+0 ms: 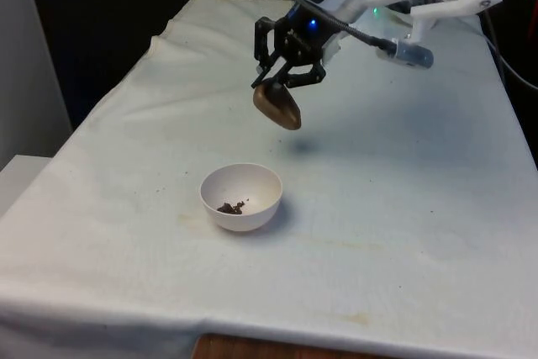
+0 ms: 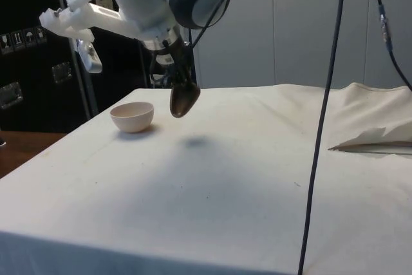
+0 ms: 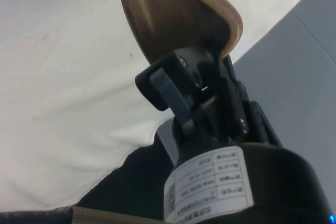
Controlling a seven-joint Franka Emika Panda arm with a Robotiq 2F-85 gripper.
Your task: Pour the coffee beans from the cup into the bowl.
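The black gripper (image 1: 288,81) hangs above the middle of the table (image 1: 403,208), its two fingers clamped on the rim of a brown cup (image 1: 278,106), which it holds clear of the white cloth (image 1: 126,166). The cup is tipped well over onto its side, and a faint shadow of it lies on the cloth below. In the side view the gripper (image 2: 179,80) carries the cup (image 2: 183,100) in the air just beside the bowl (image 2: 132,116), not over it, with open cloth (image 2: 225,178) between the two. In the wrist view the fingers (image 3: 167,94) pinch the wall of the cup (image 3: 173,14), and the inside that shows is bare brown. The white bowl (image 1: 241,197) stands upright on the cloth, nearer the table's front edge than the cup, a little towards the front view's left of it. A small heap of dark coffee beans (image 1: 232,207) lies at the bottom of the bowl. A few dark specks dot the cloth near the bowl. A black cable (image 2: 325,120) hangs down across the side view.
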